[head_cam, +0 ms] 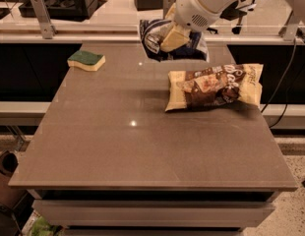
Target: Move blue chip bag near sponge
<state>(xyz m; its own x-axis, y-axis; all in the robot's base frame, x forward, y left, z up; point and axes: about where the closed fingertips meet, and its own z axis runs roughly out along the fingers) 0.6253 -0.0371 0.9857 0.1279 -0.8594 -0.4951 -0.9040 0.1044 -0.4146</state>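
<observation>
The blue chip bag point(151, 37), dark blue with white edges, hangs in the air above the far middle of the table, held by my gripper point(173, 38). The gripper's pale fingers are shut on the bag, and the white arm reaches in from the upper right. The sponge point(86, 60), green on top and pale yellow below, lies flat near the table's far left edge. The bag is to the right of the sponge, with a gap of bare table between them.
A yellow-and-brown snack bag point(214, 86) lies on the right side of the brown table point(142, 146). Behind the table runs a counter rail with metal posts point(42, 16) and dark equipment. Floor shows at the lower corners.
</observation>
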